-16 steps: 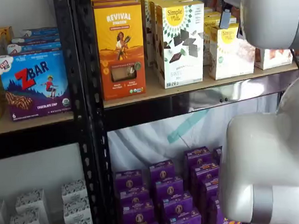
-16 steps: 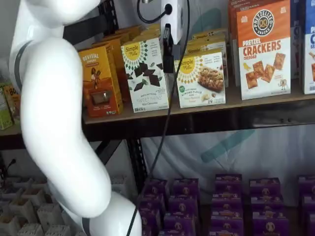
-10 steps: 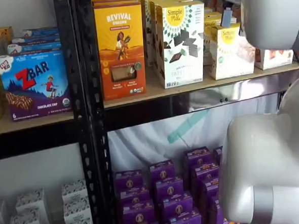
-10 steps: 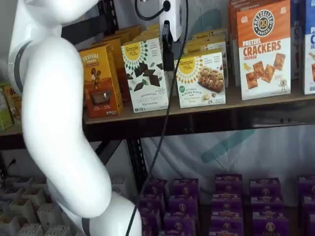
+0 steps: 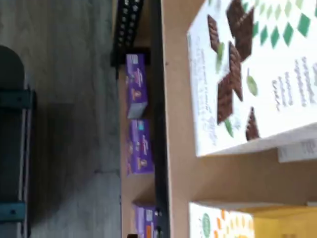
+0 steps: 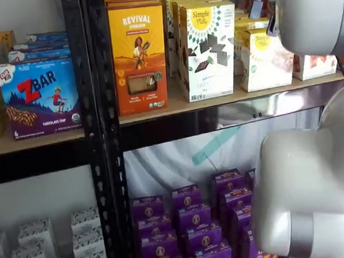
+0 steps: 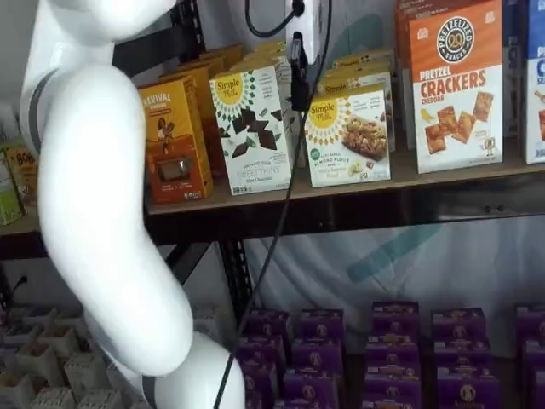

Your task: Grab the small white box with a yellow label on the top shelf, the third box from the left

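Fingers first: we see our gripper (image 7: 297, 58) as one dark finger hanging beside a cable, side-on, so no gap shows, but we believe the jaws are spread wide with nothing in them. We see the small white box (image 7: 348, 136) on the top shelf (image 7: 443, 175), between the taller white box (image 7: 252, 130) and the orange cracker box (image 7: 456, 85). Our box sits just below the fingers and a little toward the cracker box. It stands upright with its wide face to the front. We think we must go down and slightly sideways to straddle its yellow top.
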`<action>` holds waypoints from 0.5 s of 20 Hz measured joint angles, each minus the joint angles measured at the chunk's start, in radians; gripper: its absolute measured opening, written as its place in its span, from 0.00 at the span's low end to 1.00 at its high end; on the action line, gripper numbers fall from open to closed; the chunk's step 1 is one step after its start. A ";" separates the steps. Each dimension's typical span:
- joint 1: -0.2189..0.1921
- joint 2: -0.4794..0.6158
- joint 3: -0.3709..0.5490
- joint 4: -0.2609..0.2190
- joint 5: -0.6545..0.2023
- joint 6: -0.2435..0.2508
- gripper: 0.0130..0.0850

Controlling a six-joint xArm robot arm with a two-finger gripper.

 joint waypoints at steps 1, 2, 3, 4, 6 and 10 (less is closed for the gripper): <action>0.006 0.009 -0.001 -0.012 -0.014 0.000 1.00; 0.011 0.017 -0.004 -0.021 -0.024 0.000 1.00; 0.015 0.024 -0.006 -0.027 -0.030 0.000 1.00; 0.018 0.033 -0.008 -0.033 -0.036 0.001 1.00; 0.027 0.055 -0.009 -0.045 -0.056 0.002 1.00; 0.040 0.072 0.002 -0.065 -0.089 0.004 1.00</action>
